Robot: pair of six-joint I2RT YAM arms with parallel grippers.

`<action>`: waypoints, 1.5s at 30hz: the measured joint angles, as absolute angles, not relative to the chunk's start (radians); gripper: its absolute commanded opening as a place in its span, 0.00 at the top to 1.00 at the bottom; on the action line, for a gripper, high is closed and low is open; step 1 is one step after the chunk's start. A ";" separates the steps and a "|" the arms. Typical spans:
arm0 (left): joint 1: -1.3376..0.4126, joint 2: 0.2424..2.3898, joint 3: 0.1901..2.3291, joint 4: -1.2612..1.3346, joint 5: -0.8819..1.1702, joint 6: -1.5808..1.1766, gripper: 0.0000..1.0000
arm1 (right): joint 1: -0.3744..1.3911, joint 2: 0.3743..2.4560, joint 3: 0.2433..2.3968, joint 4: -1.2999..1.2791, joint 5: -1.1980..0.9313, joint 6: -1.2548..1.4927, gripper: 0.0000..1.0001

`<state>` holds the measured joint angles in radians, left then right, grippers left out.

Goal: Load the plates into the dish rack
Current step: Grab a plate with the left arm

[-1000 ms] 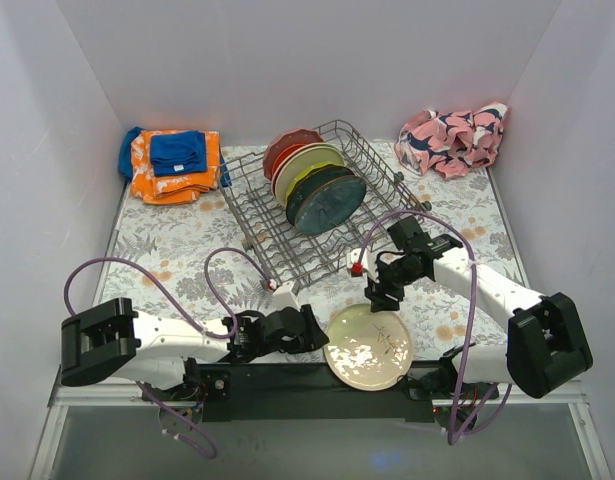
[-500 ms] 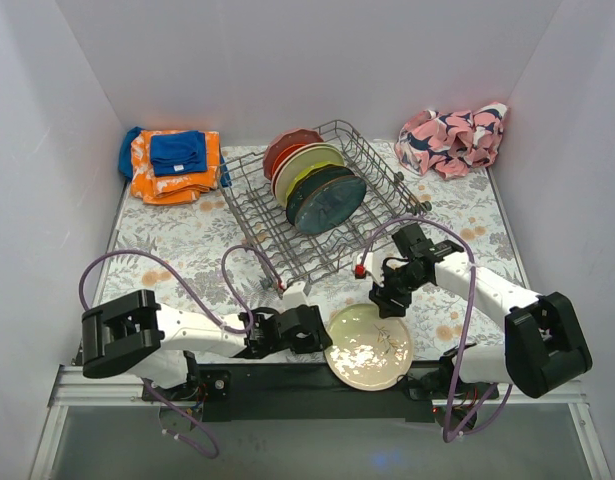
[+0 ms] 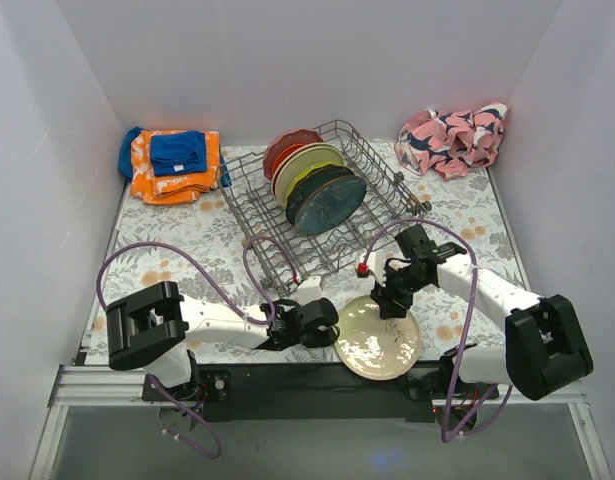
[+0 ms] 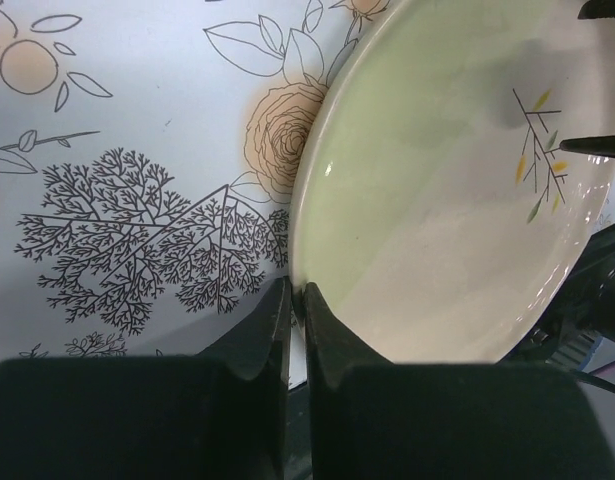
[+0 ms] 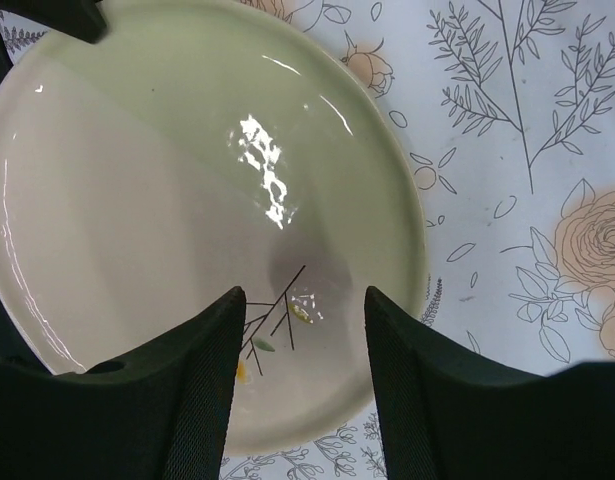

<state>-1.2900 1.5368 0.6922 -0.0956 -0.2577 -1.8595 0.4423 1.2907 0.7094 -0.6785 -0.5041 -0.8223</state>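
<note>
My left fingers [image 4: 267,335] are closed on the near-left rim of the cream plate [image 3: 377,340], pinched so tight that only a thin dark slit shows between them. That plate lies on the flowered desk [image 3: 177,235], just in front of the dish rack [image 3: 272,235] at its near corner. My right fingers [image 5: 407,380] are spread open and hang over the plate on the side nearer the rack, one on each side of the twig mark [image 5: 277,315], gripping nothing. Inside the rack, several plates [image 3: 312,180] stand on edge in a row between the tines. Orange and blue cloths [image 3: 172,165] lie left of the rack, and a pink cloth [image 3: 452,135] lies to its right.
</note>
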 measured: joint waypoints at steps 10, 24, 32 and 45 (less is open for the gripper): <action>-1.291 1.502 0.733 -0.166 -0.284 -1.856 1.00 | 0.433 1.203 0.727 -0.701 -0.544 -0.819 0.39; -1.258 1.455 0.764 -0.177 -0.278 -1.842 1.00 | 0.500 1.195 0.762 -0.785 -0.609 -0.838 0.26; -1.250 1.455 0.796 -0.176 -0.268 -1.813 1.00 | 0.500 1.206 0.834 -0.812 -0.642 -0.870 0.25; -1.245 1.462 0.812 -0.134 -0.238 -1.659 1.00 | 0.478 1.381 1.022 -0.996 -0.604 -1.275 0.20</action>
